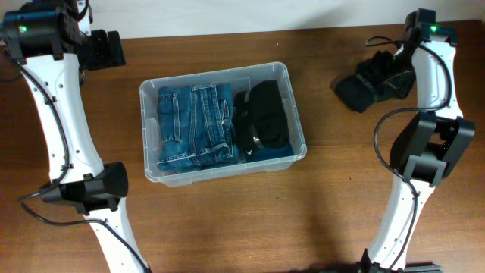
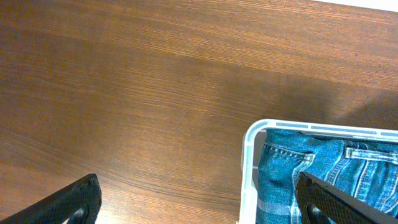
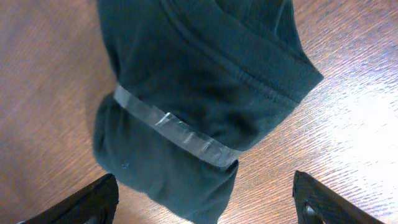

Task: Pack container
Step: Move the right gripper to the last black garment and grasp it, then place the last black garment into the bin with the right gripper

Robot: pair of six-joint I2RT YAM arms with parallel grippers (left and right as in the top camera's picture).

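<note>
The clear container (image 1: 212, 74) stands mid-table. It holds folded blue jeans (image 1: 193, 125) on the left and a black rolled garment (image 1: 264, 114) on the right. Its corner (image 2: 247, 155) and the jeans (image 2: 311, 171) show in the left wrist view. My left gripper (image 1: 112, 49) (image 2: 202, 202) is open and empty, above bare table beside the container's far left corner. A dark rolled garment (image 1: 360, 89) (image 3: 199, 74) bound with a grey tape band lies on the table at the far right. My right gripper (image 1: 394, 70) (image 3: 205, 208) is open just above it, fingers either side, not touching it.
The wooden table (image 1: 333, 197) runs to a white back edge behind both arms. The arm bases stand at the front left (image 1: 91, 189) and front right (image 1: 428, 148).
</note>
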